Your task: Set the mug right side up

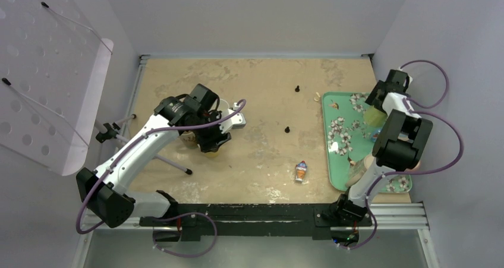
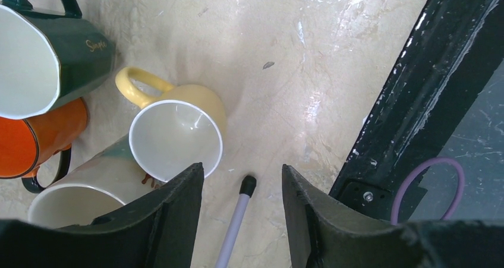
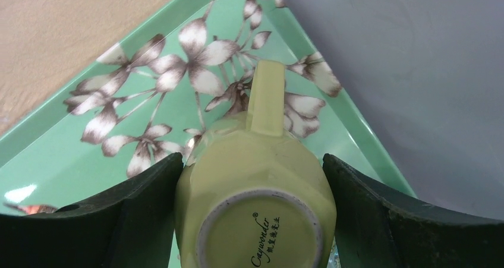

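Note:
The mug (image 3: 261, 179) is pale green and stands upside down on the green flowered tray (image 3: 89, 155), base toward the camera and handle pointing away. My right gripper (image 3: 252, 161) straddles it, one finger pressed against each side of its body. In the top view the mug (image 1: 374, 114) sits at the tray's (image 1: 342, 131) far right, under the right gripper (image 1: 380, 106). My left gripper (image 2: 242, 173) is open over bare table, nothing between its fingers; in the top view the left gripper (image 1: 213, 142) hovers left of centre.
Beside the left gripper lie several other mugs: yellow (image 2: 178, 131), orange (image 2: 35, 137), dark green (image 2: 53, 60) and cream (image 2: 89, 185). A thin rod with a black tip (image 2: 238, 214) lies below it. A small toy (image 1: 301, 171), two black pegs (image 1: 296, 88) (image 1: 287, 128) and a white rack (image 1: 47, 78) are also there.

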Motion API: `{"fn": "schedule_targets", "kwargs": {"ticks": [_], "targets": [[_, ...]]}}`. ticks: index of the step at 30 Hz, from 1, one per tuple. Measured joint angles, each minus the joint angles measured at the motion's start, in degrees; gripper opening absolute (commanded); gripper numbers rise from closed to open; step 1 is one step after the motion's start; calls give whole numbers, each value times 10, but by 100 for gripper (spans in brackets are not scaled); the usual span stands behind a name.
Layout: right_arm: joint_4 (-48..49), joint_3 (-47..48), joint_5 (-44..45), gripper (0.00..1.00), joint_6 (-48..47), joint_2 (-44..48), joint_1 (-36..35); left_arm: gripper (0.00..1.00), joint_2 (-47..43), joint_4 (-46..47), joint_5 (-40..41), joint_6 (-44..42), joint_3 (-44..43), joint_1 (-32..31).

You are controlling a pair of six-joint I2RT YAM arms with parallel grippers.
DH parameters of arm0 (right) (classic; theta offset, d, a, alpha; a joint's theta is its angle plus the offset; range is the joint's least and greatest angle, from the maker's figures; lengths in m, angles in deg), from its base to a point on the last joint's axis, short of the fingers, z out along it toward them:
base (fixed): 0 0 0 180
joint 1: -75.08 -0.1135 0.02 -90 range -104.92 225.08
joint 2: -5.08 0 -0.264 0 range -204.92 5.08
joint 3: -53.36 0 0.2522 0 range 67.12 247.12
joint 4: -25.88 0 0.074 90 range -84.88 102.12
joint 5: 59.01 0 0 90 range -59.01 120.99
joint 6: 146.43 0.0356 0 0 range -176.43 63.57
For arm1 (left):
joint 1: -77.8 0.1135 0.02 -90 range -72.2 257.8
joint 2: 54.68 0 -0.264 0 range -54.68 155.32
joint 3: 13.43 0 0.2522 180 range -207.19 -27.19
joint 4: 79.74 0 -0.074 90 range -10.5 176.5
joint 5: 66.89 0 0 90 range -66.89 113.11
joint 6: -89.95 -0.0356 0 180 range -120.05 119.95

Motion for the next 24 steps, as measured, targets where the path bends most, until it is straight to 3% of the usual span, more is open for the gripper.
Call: {"fn": "schedule_targets", "kwargs": {"ticks": [6,10,16,24], "targets": [[3,-40,-62,0,-12,51,-20,59,-9,-2,-46,16,-27,14],[-7,-67,-94,0,-12,141,-84,66,-31,18,-107,51,-53,43],[13,-70,-165,0,17,312,-220,75,-69,100,-242,149,-75,91],[156,-107,-269,0,157,471,-441,82,-66,290,-413,354,-70,104]]}}
